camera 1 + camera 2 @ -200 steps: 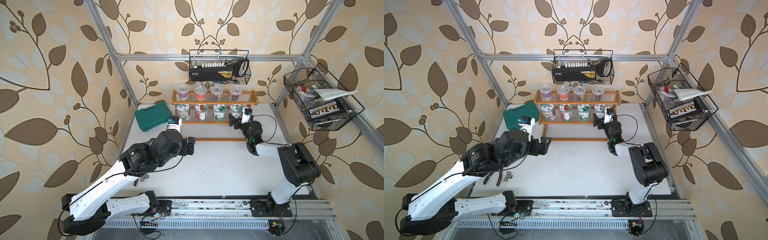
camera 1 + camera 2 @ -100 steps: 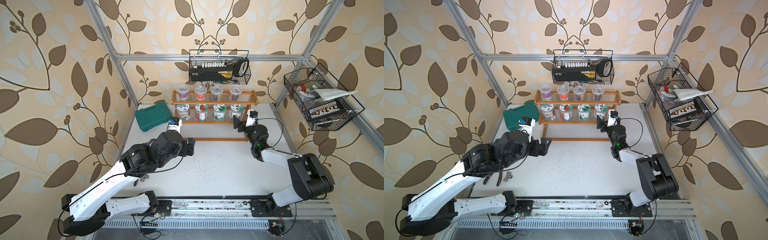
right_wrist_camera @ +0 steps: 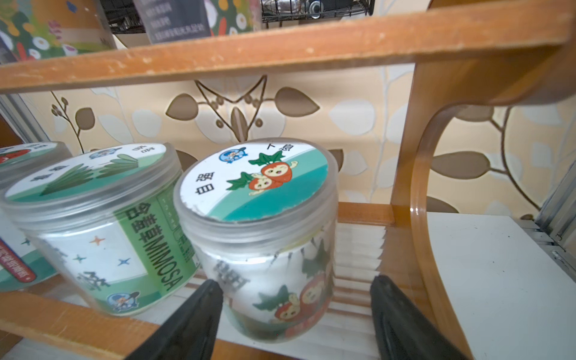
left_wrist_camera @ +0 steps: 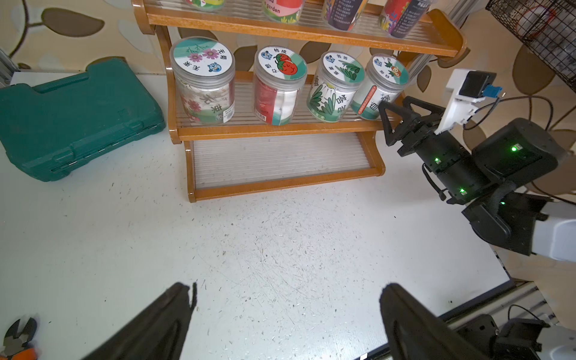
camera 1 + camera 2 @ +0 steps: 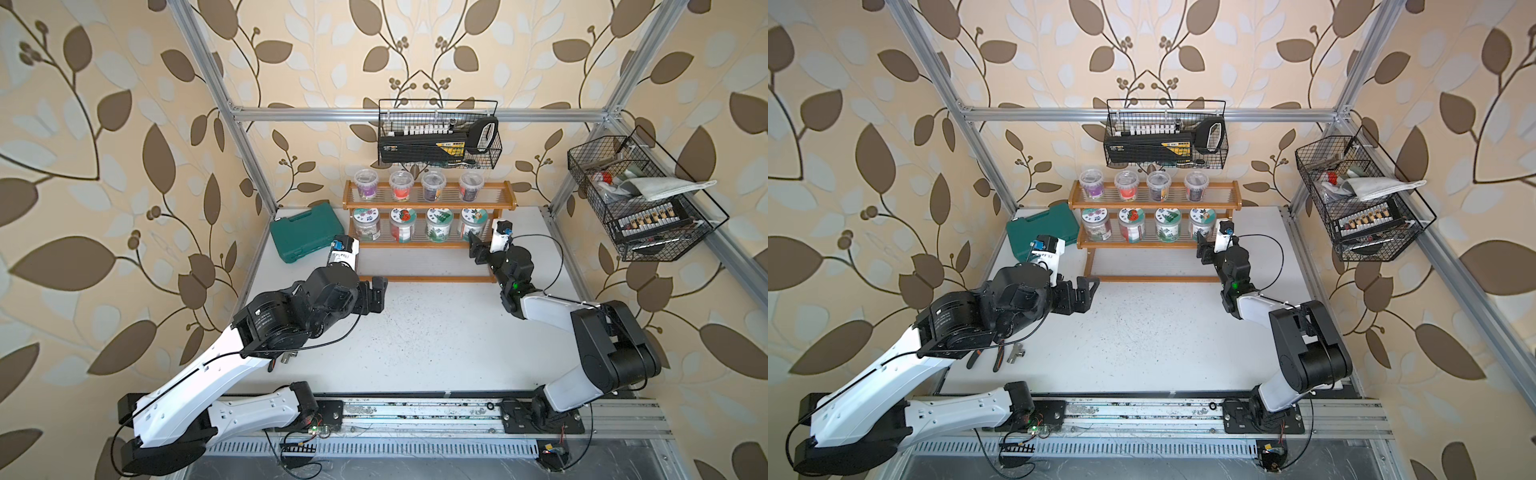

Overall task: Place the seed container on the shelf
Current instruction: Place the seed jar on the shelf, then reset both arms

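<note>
Top views: the orange-brown wooden three-tier shelf [image 5: 428, 205] [image 5: 1154, 203] with clear ribbed surfaces stands at the back of the white speckled table [image 5: 415, 332]. A dark green plastic tool case [image 5: 305, 235] lies beside the shelf. The clear plastic seed container [image 5: 473, 220] [image 5: 1202, 222], with a white-and-teal lid showing red cartoon roots, stands upright at the right end of the middle tier, last in a row of four jars. The right gripper [image 5: 476, 245] [image 5: 1202, 249] sits just in front of it. The left gripper [image 5: 376, 293] [image 5: 1086, 291] hangs over the table near the shelf's bottom left corner.

Left wrist view: left gripper [image 4: 286, 288] jaws spread wide, with only table between them. The right gripper [image 4: 396, 115] points at the seed container [image 4: 380, 90], fingertips close to its side; contact cannot be judged.

Right wrist view: right gripper [image 3: 296, 283] jaws apart, gripping nothing. The seed container [image 3: 258, 193] stands free on the ribbed tier just past the fingertips, next to a green-labelled MIMOSA jar [image 3: 103, 218].
</note>
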### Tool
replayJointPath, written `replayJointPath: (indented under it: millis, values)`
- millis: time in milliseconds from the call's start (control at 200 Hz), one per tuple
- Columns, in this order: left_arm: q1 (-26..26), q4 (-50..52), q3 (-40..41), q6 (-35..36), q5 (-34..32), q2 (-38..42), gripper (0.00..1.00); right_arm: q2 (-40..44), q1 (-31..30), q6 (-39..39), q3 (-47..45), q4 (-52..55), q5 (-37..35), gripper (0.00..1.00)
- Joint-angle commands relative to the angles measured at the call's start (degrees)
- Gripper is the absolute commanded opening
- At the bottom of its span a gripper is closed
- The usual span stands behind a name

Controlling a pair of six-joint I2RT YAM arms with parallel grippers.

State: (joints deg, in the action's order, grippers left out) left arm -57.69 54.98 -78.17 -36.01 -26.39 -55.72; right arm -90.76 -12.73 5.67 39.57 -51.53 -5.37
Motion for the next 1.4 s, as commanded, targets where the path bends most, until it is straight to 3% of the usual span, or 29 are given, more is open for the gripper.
replayJointPath:
  millis: [0, 285, 500, 700, 1020, 1395]
  values:
    - [0.48, -0.3, 0.16, -0.38, 0.37, 0.2, 0.98, -1.44, 0.34, -0.57, 2.39, 0.98, -0.17, 0.76]
    - [0.6, -0.84, 0.97, -0.04, -0.15, -0.05, 0.98, 0.37, 0.78, 0.51, 1.43, 1.86, 1.67, 0.77]
    - [2.3, -3.22, 3.06, 0.76, -2.65, -0.95, 0.98, 6.56, 0.78, 1.4, -0.92, 7.44, 1.82, 0.88]
    - [9.17, -10.7, 8.45, 3.94, -2.71, -0.41, 0.98, 14.01, 0.73, 1.37, -2.08, 18.05, 3.07, 0.95]
    - [20.07, -27.73, 19.05, 14.8, -5.49, 0.53, 0.98, 27.34, 1.99, -0.02, -3.47, 38.56, 0.75, 0.99]
    - [34.16, -57.79, 40.83, 25.42, -10.08, 3.05, 0.98, 40.34, 13.54, 0.65, -12.75, 45.11, 2.47, 0.99]
